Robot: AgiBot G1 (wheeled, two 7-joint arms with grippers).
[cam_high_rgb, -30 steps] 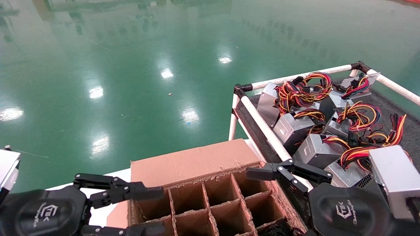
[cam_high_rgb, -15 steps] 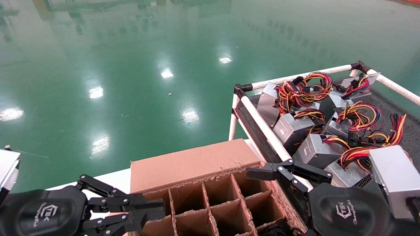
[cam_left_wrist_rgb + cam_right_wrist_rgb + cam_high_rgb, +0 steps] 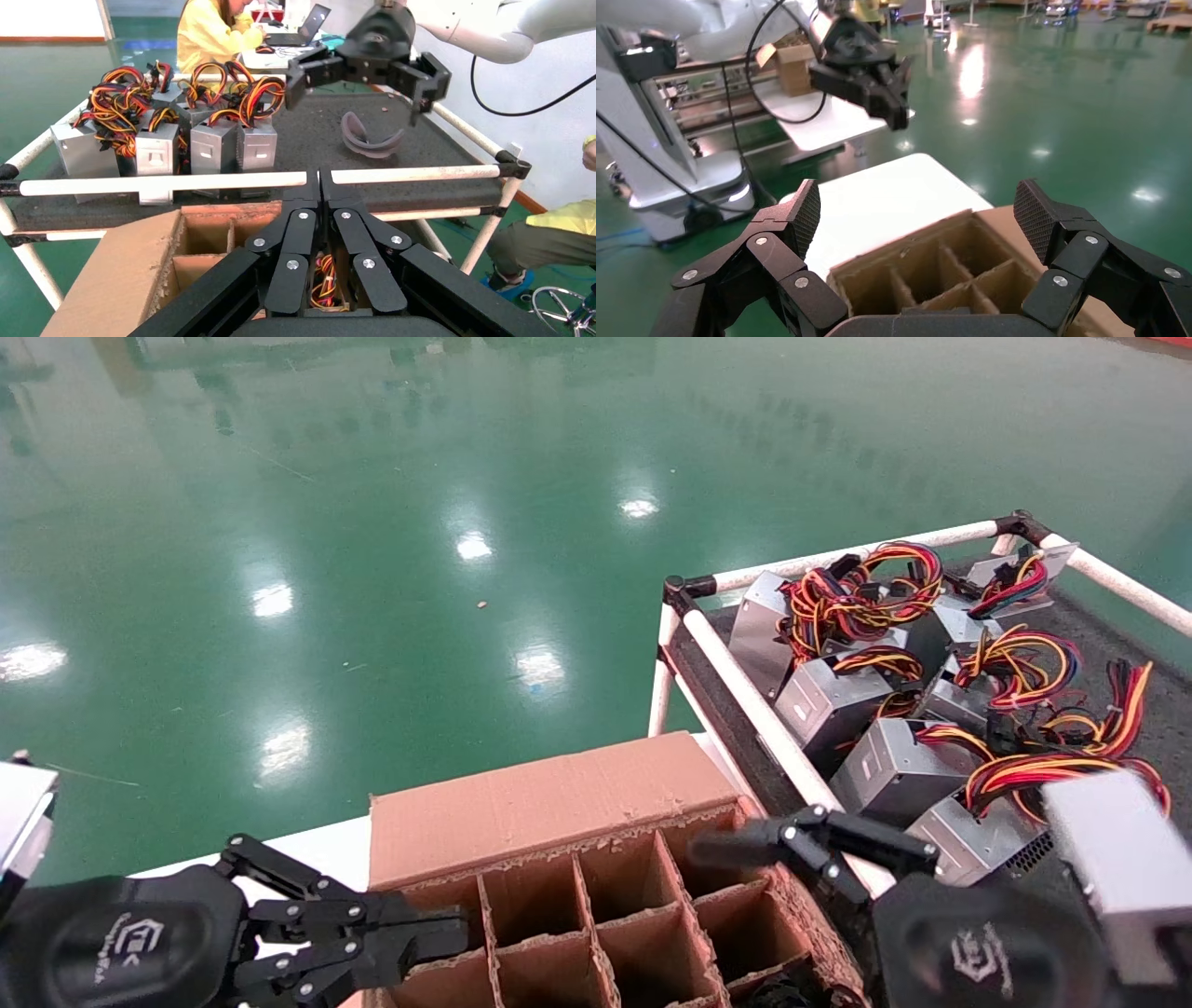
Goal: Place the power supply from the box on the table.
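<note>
The left gripper (image 3: pixel 442 933), fingers pressed together, is held at the box (image 3: pixel 596 859) edge; the right gripper (image 3: pixel 919 217), fingers spread, is poised above its cells. Power supplies (image 3: pixel 894 710) are piled on the table (image 3: pixel 1155 728).

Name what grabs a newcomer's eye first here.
The heap of grey power supplies with red-yellow cables, crowding the railed table at right. Next, the box of cardboard cells below centre, left gripper shut at its left edge, right gripper open above it.
</note>
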